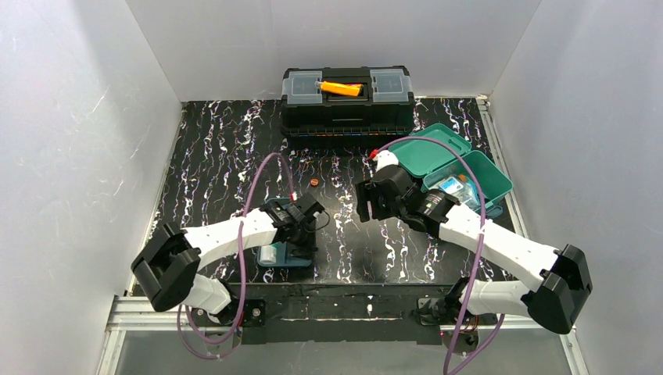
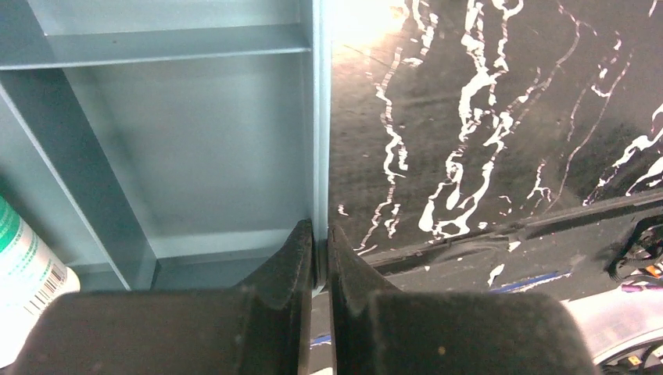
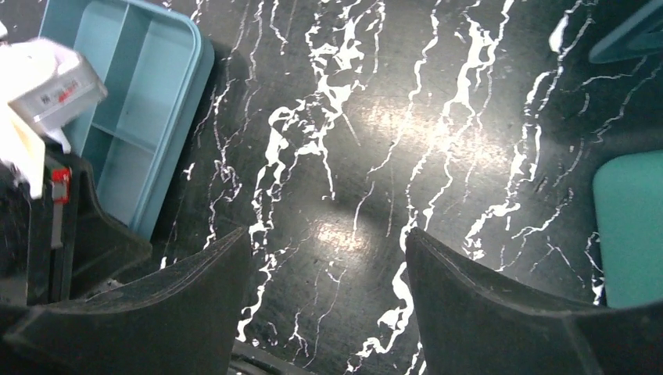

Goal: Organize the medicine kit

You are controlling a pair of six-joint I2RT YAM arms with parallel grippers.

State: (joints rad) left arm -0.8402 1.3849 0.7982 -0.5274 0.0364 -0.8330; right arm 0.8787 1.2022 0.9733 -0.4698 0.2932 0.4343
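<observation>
Black, white-veined tabletop [image 1: 234, 156] enclosed on three sides by plain white walls [image 1: 78, 117]. Open medicine kit [image 1: 494, 173] at far right, near black toolbox [image 1: 348, 109] set against back wall. Its divided inner tray [image 2: 195, 141] well apart from it, at near left. Jaws of left gripper [image 2: 320, 234] pinched on one outer wall of that tray. Jaws of right gripper [image 3: 328, 258] spread wide over bare tabletop.

text: none legible | white bottle [image 2: 19, 262] in inner tray [image 2: 195, 148], near left: barcode, green print blurred | white casing [image 3: 51, 82], far left: red mark unreadable
</observation>
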